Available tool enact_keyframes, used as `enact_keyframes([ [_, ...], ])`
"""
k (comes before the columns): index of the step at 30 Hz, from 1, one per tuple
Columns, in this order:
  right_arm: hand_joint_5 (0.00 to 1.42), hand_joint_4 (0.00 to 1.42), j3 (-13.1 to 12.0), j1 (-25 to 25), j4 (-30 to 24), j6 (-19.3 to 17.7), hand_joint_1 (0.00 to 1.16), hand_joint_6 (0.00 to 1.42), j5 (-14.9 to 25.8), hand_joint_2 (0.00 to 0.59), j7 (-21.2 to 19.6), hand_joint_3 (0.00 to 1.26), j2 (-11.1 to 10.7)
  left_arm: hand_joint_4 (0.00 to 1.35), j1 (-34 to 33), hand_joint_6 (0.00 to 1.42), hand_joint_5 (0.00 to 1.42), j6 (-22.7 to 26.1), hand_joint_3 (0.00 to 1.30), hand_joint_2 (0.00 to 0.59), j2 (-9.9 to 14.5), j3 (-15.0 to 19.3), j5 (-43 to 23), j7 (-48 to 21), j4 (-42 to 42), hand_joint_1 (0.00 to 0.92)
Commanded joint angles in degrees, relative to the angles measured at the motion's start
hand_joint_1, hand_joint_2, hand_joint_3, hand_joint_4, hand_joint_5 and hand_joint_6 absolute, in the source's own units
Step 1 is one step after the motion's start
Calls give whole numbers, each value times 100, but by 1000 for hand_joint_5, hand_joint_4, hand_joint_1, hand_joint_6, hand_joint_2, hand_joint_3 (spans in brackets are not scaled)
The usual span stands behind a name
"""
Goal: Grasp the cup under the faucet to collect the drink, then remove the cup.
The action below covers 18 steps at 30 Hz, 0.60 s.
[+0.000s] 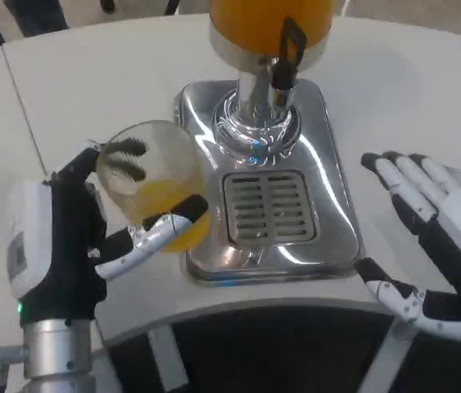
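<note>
A clear plastic cup [150, 182] with orange drink in its bottom sits in my left hand [74, 237], tilted, left of the dispenser's base. My fingers wrap around it and the thumb crosses its lower side. The dispenser's orange tank [250, 20] stands at the top, with a black tap lever [287, 49] and a chrome spout column [256, 102] above the slotted drip grille [264, 206]. My right hand [431, 233] hovers to the right of the chrome base, fingers spread and holding nothing.
The chrome drip tray base [328, 213] takes up the middle of the white table [91, 74]. The table's curved front edge [238, 307] runs just below the base, with a dark gap beneath it.
</note>
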Motion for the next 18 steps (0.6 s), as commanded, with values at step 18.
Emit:
enact_keyframes([
  [18, 0, 0, -418, 1179, -731, -968, 293, 0, -42, 567, -380, 0, 232, 1094, 1843, 1424, 1424, -840, 1148, 49, -155, -242, 381, -797, -1865, 616],
])
